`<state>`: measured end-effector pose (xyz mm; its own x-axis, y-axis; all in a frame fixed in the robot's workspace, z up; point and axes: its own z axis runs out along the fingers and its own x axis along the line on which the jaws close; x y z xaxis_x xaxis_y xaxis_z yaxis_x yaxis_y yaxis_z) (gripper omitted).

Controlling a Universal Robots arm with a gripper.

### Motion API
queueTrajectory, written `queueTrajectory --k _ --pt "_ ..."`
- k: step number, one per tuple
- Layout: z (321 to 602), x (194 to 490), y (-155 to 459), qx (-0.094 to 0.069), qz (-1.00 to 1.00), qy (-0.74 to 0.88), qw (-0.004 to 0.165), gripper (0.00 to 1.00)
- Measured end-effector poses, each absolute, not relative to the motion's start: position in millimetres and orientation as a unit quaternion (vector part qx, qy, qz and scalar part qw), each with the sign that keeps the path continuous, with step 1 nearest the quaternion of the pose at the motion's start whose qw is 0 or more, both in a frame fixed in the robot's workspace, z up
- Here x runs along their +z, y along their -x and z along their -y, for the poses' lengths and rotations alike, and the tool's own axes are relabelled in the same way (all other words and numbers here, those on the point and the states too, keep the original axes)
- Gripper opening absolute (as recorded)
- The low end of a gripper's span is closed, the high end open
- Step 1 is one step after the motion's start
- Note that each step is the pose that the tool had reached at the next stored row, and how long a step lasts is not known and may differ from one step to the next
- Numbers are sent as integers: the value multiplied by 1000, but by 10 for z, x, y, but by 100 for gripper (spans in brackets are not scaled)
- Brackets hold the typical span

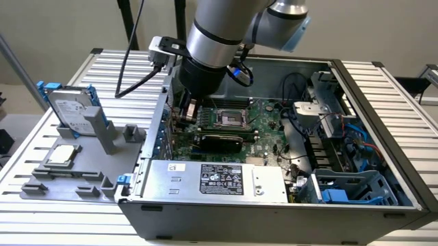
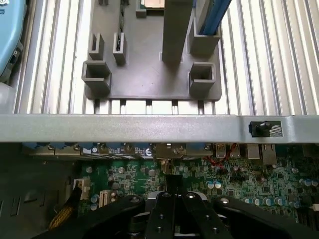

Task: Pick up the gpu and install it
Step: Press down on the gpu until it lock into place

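Exterior view first: we see the arm (image 1: 219,31) reaching down into the open computer case (image 1: 274,215), which lies on the slatted counter (image 1: 403,102). The tool (image 1: 186,114) sits low inside the case, over the motherboard (image 1: 263,115), toward the exterior view's left of the CPU socket (image 1: 229,119). We identify the gpu (image 1: 219,141) as the dark flat card on the motherboard, between the CPU socket and the silver power supply (image 1: 212,179); it lies near the tool but apart from it, and we cannot tell from this angle how deep it sits in its slot. Outside the case, at the exterior view's left, a grey holder (image 1: 89,169) rests on the counter, with the silver hard drive (image 1: 72,110) standing upright in it on its blue side rails. Wrist view next: the tool (image 2: 173,180) appears with its black fingers (image 2: 160,209) clenched together, pointing at the green motherboard (image 2: 134,174) close to the row of rear ports. We cannot make out any object between them. The grey metal case wall (image 2: 124,128) runs straight across beyond the ports, and past it the grey holder (image 2: 149,74) rests on the ribbed counter (image 2: 269,59), several of its pockets vacant.
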<state>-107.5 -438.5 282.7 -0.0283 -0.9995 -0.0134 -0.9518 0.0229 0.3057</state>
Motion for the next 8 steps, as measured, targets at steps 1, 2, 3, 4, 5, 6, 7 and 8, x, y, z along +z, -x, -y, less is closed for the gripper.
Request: queueTrajectory --k 1,2,3,4,5,6,7,8 --pt "4385 2832 1075 -118 707 -689 106 11" --pt "4385 2836 1075 -120 707 -689 108 11" --pt "4385 2842 1075 -122 707 -688 110 11" --pt "4385 2847 1075 -123 706 -688 111 11" --pt "4385 2852 1075 -125 706 -688 114 11" --pt "4385 2856 1075 -127 706 -687 115 11" --pt "4384 2860 1075 -128 706 -687 117 11" --pt "4385 2863 1074 -129 705 -687 120 11"
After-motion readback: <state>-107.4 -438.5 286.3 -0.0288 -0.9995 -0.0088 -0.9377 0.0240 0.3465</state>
